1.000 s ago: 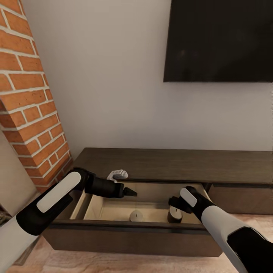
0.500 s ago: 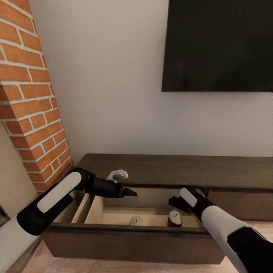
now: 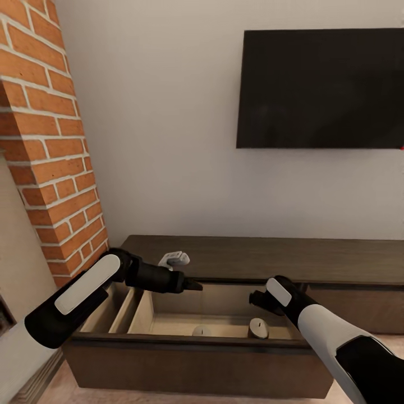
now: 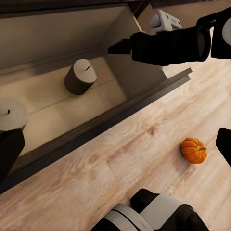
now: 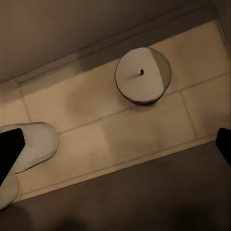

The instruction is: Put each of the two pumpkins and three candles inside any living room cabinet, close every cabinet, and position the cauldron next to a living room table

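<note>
The long dark brown cabinet [image 3: 280,259] stands against the wall with its left drawer [image 3: 191,343] pulled out. Two pale-topped candles stand upright on the drawer's tan floor, one [image 3: 201,331] near the middle and one [image 3: 258,327] to its right. My left gripper [image 3: 193,286] hovers open over the drawer's back left. Just above the right candle [image 5: 143,74], my right gripper [image 3: 255,297] is open and holds nothing. An orange pumpkin [image 4: 194,150] lies on the wooden floor in front of the drawer. The cauldron is out of view.
A small white object [image 3: 175,258] is mounted at the left gripper. A black TV [image 3: 320,88] hangs on the wall above. A red brick column [image 3: 47,146] rises at the left, close to the cabinet's end. Closed drawer fronts [image 3: 353,307] continue to the right.
The whole picture has shifted downward, so the camera has risen or tilted up and more of the TV shows. Both arms keep their places in the picture. The candles stay in the drawer.
</note>
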